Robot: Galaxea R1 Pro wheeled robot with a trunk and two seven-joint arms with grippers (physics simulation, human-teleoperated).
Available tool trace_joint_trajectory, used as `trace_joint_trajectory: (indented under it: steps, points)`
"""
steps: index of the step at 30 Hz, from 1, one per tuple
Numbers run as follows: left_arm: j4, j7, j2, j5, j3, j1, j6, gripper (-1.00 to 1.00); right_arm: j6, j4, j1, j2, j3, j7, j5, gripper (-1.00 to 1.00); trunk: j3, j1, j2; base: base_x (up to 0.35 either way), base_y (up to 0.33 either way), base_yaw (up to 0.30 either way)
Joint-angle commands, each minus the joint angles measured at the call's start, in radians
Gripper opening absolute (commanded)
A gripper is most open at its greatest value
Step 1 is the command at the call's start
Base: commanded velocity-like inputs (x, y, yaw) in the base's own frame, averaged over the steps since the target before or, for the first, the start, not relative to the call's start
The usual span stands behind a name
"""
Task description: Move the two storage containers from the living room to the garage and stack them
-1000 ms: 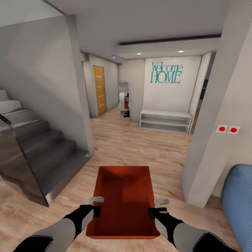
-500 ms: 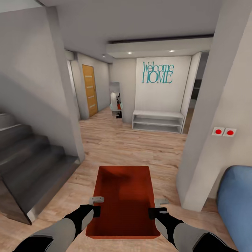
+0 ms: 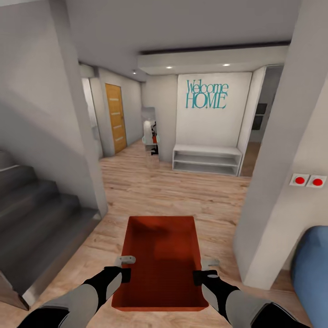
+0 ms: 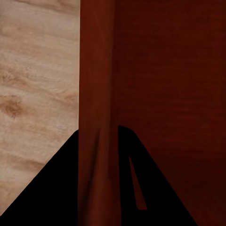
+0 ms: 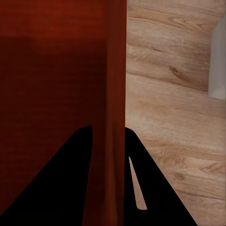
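You've got the orange-red open-topped plastic bin (image 3: 159, 262) out front over the wood plank floor (image 3: 173, 191), left gripper (image 3: 124, 264) and right gripper (image 3: 207, 266) each pinched on a side wall (rigid, probably light); keep it level.

You look down a hallway with a light wood plank floor (image 3: 173, 191) running ahead of you. On your left, dark grey stairs (image 3: 32, 218) rise beside a grey wall (image 3: 32, 114). Farther on, an orange-brown wooden door (image 3: 115, 117) stands in the left wall. Straight ahead, a white wall carries teal lettering reading "Welcome HOME" (image 3: 206, 94), and a low white open shelf unit (image 3: 207, 159) sits at its foot. Recessed ceiling spotlights (image 3: 169, 67) glow above it. On your right, a pale pillar (image 3: 282, 150) bears two red round buttons on white plates (image 3: 308, 181), and a blue sofa edge (image 3: 312, 269) shows at the lower right.
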Motion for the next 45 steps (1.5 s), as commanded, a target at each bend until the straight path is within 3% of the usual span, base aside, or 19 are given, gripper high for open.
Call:
trace_joint_trajectory:
  steps: [1,45]
  points:
    - [-0.003,0.007,0.000,-0.008,0.010,0.000,0.006,-1.00,0.000,0.000,-0.001,0.003,0.015,0.002,-0.013,-1.00,-0.001,0.001,-0.002,0.322,0.000,0.000]
    - [-0.003,0.007,0.000,-0.008,0.010,-0.001,0.006,-1.00,0.000,0.000,-0.001,0.003,0.016,0.002,-0.013,-1.00,-0.001,0.001,-0.002,0.322,0.000,0.000]
